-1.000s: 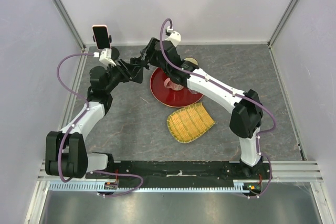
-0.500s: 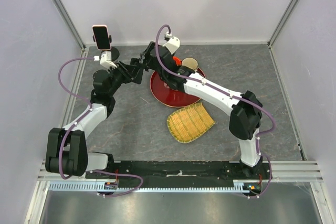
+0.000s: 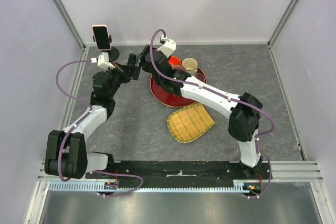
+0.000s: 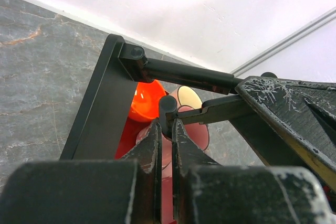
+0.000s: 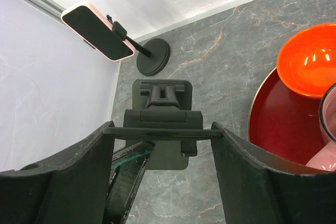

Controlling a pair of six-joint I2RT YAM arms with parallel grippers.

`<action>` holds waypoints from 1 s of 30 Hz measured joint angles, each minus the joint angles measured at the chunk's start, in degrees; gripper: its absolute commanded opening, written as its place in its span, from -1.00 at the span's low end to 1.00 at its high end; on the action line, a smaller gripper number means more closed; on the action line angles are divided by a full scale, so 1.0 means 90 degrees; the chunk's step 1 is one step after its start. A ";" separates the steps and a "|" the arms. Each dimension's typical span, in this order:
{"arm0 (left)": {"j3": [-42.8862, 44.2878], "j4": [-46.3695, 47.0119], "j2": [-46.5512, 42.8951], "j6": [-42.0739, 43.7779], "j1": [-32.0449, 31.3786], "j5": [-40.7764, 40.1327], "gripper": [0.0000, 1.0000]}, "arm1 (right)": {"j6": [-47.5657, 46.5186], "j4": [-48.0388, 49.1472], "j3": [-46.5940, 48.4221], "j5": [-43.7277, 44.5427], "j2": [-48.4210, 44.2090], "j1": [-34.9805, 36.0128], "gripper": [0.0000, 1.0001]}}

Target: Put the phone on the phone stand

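The phone (image 3: 101, 36) (image 5: 97, 32), dark-screened with a pale pink rim, is clamped on a thin black holder with a round base (image 5: 153, 57) in the far left corner. The black folding phone stand (image 3: 135, 66) (image 5: 163, 98) hangs between both grippers above the table. My right gripper (image 5: 163, 129) (image 3: 139, 61) is shut across the width of the stand's upper plate. My left gripper (image 4: 167, 124) (image 3: 130, 70) is shut on a small black tab of the stand (image 4: 167, 106). The stand's base plate (image 4: 105, 103) tilts at the left of the left wrist view.
A red tray (image 3: 160, 90) (image 5: 273, 124) holds an orange bowl (image 5: 307, 59) (image 4: 144, 100), a pink cup (image 4: 191, 129) and a cream mug (image 3: 189, 65). A woven basket (image 3: 190, 122) lies nearer the arms. Walls close in behind and to the left.
The left gripper's jaws have closed onto the stand's tab. The right gripper has shifted a little left and away from the back wall.
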 measured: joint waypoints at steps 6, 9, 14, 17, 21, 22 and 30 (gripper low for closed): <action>0.0000 0.0087 0.0134 -0.0333 -0.0090 -0.0202 -0.95 | -0.0291 0.0036 0.0002 -0.0019 0.0000 -0.0032 0.58; 0.0046 0.0080 0.0262 -0.0510 -0.0097 -0.0253 -0.95 | -0.0476 0.0027 0.0002 -0.0260 0.0000 -0.0136 0.96; 0.0459 -0.0194 0.0920 -0.0814 0.0175 -0.0158 -0.95 | -0.0952 0.0257 0.0002 -0.1231 -0.0216 -0.0510 0.96; 0.0787 -0.0551 0.1350 -0.1008 0.0430 0.0075 -0.95 | -0.1270 0.0551 -0.0117 -0.1846 -0.0648 -0.0862 0.96; 0.0950 -0.0755 0.1644 -0.1404 0.0804 0.0396 -0.95 | -0.1503 0.0872 -0.0430 -0.2254 -0.1348 -0.1302 0.96; 0.0952 -0.0784 0.1690 -0.1574 0.0916 0.0500 -0.95 | -0.1549 0.0952 -0.0488 -0.2302 -0.1496 -0.1404 0.96; 0.2101 -0.1404 0.2973 -0.3143 0.1734 0.1494 -0.95 | -0.1642 0.1212 -0.0804 -0.2431 -0.1982 -0.1792 0.96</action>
